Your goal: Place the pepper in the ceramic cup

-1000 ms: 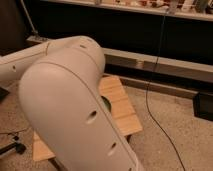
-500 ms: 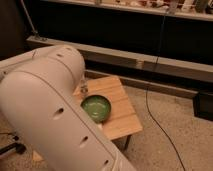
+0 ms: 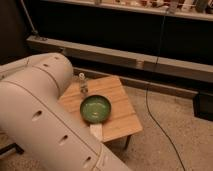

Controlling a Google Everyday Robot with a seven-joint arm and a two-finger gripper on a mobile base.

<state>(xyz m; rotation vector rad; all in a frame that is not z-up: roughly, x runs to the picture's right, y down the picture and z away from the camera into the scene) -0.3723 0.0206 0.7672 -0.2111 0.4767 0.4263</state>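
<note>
The gripper is out of sight, hidden behind or below the big white arm [image 3: 45,115] that fills the lower left; its jaws are clenched, and whether they hold anything cannot be seen. Past the arm, a small wooden table [image 3: 122,117] carries a green bowl [image 3: 96,109] and a small clear glass bottle [image 3: 83,84] (just behind the bowl). A white shape at the arm's edge may be the ceramic cup [image 3: 96,131], partly covered. The pepper is not visible.
</note>
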